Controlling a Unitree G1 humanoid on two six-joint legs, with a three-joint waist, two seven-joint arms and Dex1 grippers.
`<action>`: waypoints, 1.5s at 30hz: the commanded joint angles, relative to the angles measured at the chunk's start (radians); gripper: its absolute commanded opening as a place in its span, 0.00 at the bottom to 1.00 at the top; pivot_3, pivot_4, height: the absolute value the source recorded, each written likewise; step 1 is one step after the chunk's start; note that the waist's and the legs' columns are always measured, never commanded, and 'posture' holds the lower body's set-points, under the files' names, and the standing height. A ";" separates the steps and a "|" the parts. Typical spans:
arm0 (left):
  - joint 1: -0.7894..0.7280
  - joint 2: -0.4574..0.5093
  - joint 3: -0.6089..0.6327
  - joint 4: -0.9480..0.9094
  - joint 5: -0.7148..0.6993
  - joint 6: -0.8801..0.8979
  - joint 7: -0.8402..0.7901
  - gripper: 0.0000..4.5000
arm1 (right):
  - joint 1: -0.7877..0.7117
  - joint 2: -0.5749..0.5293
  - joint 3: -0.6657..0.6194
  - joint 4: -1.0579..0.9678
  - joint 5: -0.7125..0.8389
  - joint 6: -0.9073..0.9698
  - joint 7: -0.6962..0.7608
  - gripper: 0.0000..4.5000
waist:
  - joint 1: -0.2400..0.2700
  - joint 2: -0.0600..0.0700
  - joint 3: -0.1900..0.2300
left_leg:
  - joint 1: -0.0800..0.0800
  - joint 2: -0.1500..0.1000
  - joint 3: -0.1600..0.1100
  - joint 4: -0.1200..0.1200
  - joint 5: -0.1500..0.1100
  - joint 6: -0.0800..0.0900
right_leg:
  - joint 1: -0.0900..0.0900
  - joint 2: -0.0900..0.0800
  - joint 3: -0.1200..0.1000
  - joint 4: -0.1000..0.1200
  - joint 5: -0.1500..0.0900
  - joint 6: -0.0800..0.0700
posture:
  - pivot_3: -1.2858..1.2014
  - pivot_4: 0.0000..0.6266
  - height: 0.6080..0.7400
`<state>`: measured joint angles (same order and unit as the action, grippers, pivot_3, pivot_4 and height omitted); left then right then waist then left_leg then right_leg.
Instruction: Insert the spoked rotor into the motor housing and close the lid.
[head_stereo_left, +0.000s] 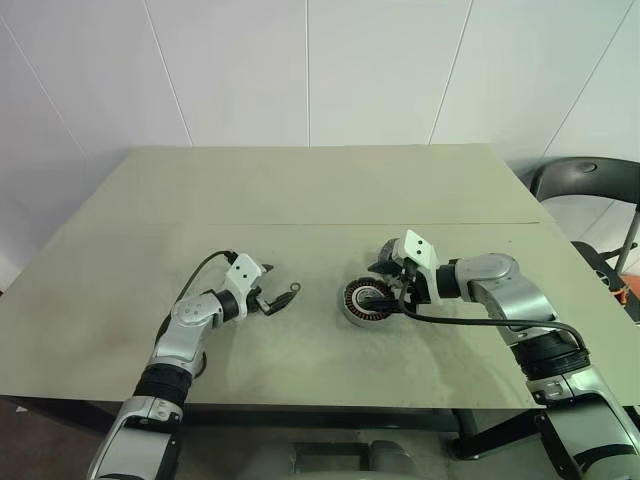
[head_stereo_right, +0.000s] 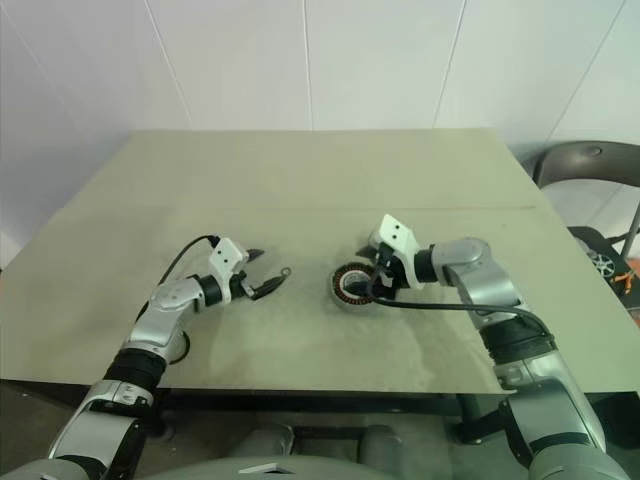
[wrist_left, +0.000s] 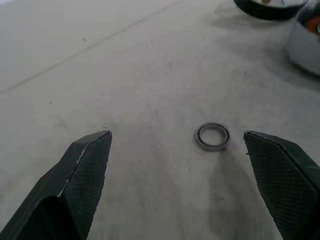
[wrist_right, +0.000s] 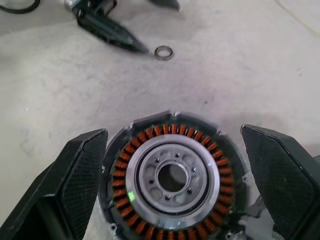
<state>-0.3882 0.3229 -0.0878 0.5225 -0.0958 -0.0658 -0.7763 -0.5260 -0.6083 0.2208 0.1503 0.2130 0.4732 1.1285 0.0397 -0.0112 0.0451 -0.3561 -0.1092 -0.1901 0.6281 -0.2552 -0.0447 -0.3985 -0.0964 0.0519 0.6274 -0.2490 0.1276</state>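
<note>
Both pairs of fingers stand spread wide, holding nothing. On the table (head_stereo_left: 300, 190), the left gripper (wrist_left: 177, 165) has a small metal ring (wrist_left: 213, 136) lying just ahead of its fingertips. At about three o'clock from the ring, well apart, sits the motor housing (wrist_right: 172, 175), copper windings up, between the right gripper's (wrist_right: 175, 175) open fingers (wrist_right: 82, 172), apparently untouched.

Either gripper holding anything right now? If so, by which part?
Nothing is held. The left gripper is open on either side of a small metal ring lying on the table. The right gripper is open, straddling the motor housing.
</note>
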 joint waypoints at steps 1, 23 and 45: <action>-0.033 -0.026 0.017 0.025 -0.006 -0.052 0.029 1.00 | -0.035 0.006 -0.041 -0.036 0.018 -0.011 -0.016 0.99 | 0.000 0.000 0.000 | 0.000 0.000 0.000 0.000 0.000 0.000 | 0.000 0.000 0.000 0.000 0.000 0.000 | 0.52 0.00 1.00; -0.017 -0.053 -0.016 0.053 0.032 0.032 0.043 1.00 | -0.045 0.029 -0.057 -0.027 0.027 -0.020 -0.064 0.99 | 0.001 0.001 0.000 | 0.001 0.000 0.000 0.000 0.000 0.000 | 0.001 0.000 0.000 0.000 0.000 0.001 | 0.52 0.00 1.00; 0.005 -0.067 -0.028 0.045 0.040 0.091 0.036 0.31 | -0.041 0.052 -0.057 -0.025 0.020 -0.023 -0.085 1.00 | 0.001 0.003 -0.002 | 0.002 0.000 0.000 0.001 0.000 0.000 | 0.003 0.000 0.000 -0.001 -0.002 0.003 | 0.52 0.00 1.00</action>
<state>-0.4036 0.2617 -0.0896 0.5517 -0.0686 0.0034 -0.7346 -0.5406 -0.5650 0.1893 0.1504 0.2202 0.4706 1.0479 0.0406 -0.0079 0.0431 -0.3542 -0.1093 -0.1900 0.6289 -0.2552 -0.0446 -0.3957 -0.0964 0.0518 0.6265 -0.2509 0.1306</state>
